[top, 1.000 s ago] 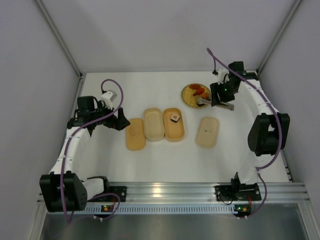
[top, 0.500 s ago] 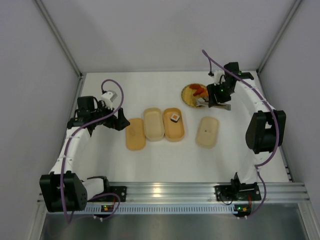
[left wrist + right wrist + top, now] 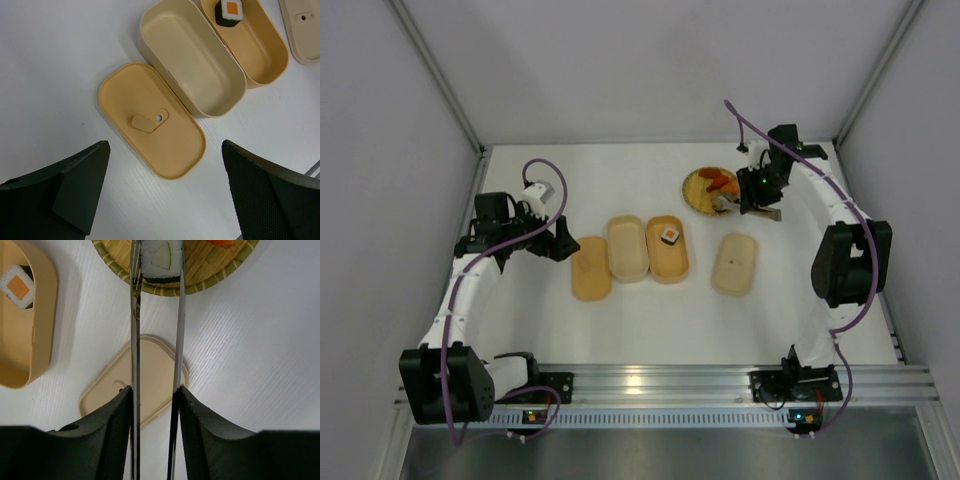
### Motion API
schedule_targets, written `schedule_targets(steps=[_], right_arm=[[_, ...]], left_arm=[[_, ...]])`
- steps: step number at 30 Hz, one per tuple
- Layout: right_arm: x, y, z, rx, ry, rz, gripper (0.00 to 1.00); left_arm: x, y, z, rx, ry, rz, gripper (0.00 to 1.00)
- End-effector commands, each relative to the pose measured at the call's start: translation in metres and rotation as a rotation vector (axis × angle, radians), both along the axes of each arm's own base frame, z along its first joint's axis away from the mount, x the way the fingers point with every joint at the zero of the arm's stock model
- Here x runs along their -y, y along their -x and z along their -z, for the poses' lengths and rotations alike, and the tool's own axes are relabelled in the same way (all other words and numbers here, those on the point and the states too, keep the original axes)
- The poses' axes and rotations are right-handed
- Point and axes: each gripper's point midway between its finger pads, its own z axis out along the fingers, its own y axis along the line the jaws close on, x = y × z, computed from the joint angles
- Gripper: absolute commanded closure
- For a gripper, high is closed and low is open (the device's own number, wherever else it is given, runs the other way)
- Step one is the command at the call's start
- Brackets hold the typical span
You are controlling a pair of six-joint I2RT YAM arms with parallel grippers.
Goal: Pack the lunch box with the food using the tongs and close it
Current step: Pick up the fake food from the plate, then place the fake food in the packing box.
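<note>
- The right gripper (image 3: 155, 392), at the far right of the white table (image 3: 650, 320), is clenched on the slim silvery metal tongs (image 3: 134, 330). Its two black fingers press the long arms inward from outside.
- The tong tips stand close against both sides of a sushi roll with a pale green centre (image 3: 160, 256), white rice in a black wrap. It is at the near edge of the round woven yellow plate (image 3: 215, 262); whether it is lifted off the plate cannot be told.
- Small orange-red pieces (image 3: 720, 181) lie on the far part of that plate.
- A sushi roll with an orange centre (image 3: 230, 11) stands at the far end of the deep orange-tan oval tray (image 3: 270, 60).
- A pale cream oval tray (image 3: 200, 65) sits against that tray's left side.
- A flat orange-tan oval lid with a small tab (image 3: 150, 125) lies just left of the cream tray.
- A flat pale cream lid (image 3: 735, 264) lies apart, to the right of the trays and nearer than the plate.
- The left gripper (image 3: 165, 145) hovers over the orange-tan lid with its fingers spread wide, holding nothing.
</note>
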Motion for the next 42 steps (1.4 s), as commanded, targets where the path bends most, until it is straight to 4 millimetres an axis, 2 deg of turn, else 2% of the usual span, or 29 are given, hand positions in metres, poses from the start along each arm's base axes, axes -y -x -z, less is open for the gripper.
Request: schedule_targets(steps=[1, 3, 8, 11, 13, 14, 17, 18, 21, 24, 28, 42], right_arm=[[-0.009, -0.014, -0.043, 0.136, -0.021, -0.032, 0.62], [-0.009, -0.011, -0.049, 0.140, -0.025, -0.044, 0.65], [-0.019, 0.002, -0.081, 0.198, -0.076, -0.113, 0.70], [-0.038, 0.024, -0.110, 0.244, -0.166, -0.227, 0.76], [-0.050, 0.040, -0.114, 0.231, -0.189, -0.286, 0.77], [-0.063, 0.051, -0.121, 0.250, -0.200, -0.346, 0.77], [-0.081, 0.074, -0.124, 0.265, -0.191, -0.436, 0.77], [-0.095, 0.085, -0.123, 0.271, -0.186, -0.495, 0.77], [-0.114, 0.104, -0.118, 0.282, -0.164, -0.585, 0.75], [-0.125, 0.111, -0.106, 0.267, -0.135, -0.624, 0.75], [-0.127, 0.115, -0.087, 0.222, -0.114, -0.633, 0.75], [-0.122, 0.128, -0.045, 0.148, -0.084, -0.657, 0.73]], left_arm=[[0.001, -0.004, -0.011, 0.060, -0.002, 0.014, 0.02], [0.001, -0.004, -0.011, 0.061, -0.002, 0.012, 0.02], [0.003, -0.005, -0.015, 0.063, 0.008, 0.010, 0.02], [0.003, -0.004, -0.019, 0.067, 0.008, 0.010, 0.02], [0.002, -0.003, -0.019, 0.066, 0.002, 0.007, 0.02], [0.000, -0.002, -0.020, 0.068, -0.003, 0.002, 0.02], [0.001, 0.000, -0.022, 0.073, -0.002, 0.001, 0.02], [0.001, 0.002, -0.021, 0.070, -0.001, 0.002, 0.02], [0.001, 0.004, -0.022, 0.072, -0.002, 0.001, 0.02], [0.000, 0.005, -0.021, 0.069, -0.006, -0.005, 0.02], [-0.001, 0.005, -0.024, 0.078, -0.010, -0.007, 0.02], [-0.003, 0.001, -0.023, 0.082, -0.018, -0.020, 0.02]])
